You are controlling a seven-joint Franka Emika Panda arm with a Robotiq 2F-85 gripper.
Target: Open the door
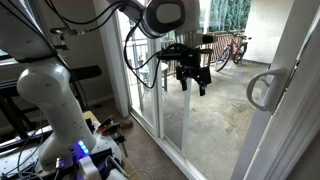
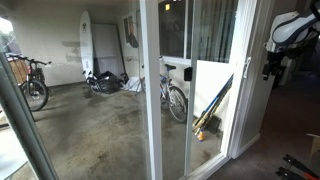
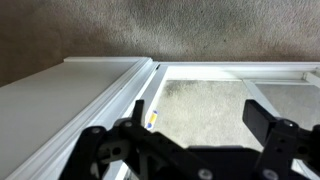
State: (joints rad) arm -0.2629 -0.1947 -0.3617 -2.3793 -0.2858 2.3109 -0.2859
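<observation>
In an exterior view the arm (image 1: 45,95) is standing at the left, reaching up and across toward the fixed glass panels (image 1: 150,85). The gripper (image 1: 193,82) is hanging mid-picture, pointing down, close in front of that glass and touching nothing. Its fingers are standing apart with only air between them. The wrist view is showing the same, with a dark finger at either side and a gap in the middle. Below them a white frame rail (image 3: 70,100) and the concrete floor (image 3: 150,30) are lying.

Further right, well apart from the gripper and nearer the camera, the door (image 1: 287,120) is filling the edge of the picture. Its wide white stile is running top to bottom, slightly tilted in this view. The handle (image 1: 262,90) is sitting on the stile's left face, a pale loop whose long axis is following the stile, upright.

So the target is lying to the gripper's right in this view and at roughly the same height. The coming move is likely calling for a sideways travel along the glass, then fingers closing across the loop's upright bar. Any pull would have to be running level, along the track. How far shut the door is sitting I cannot tell.
</observation>
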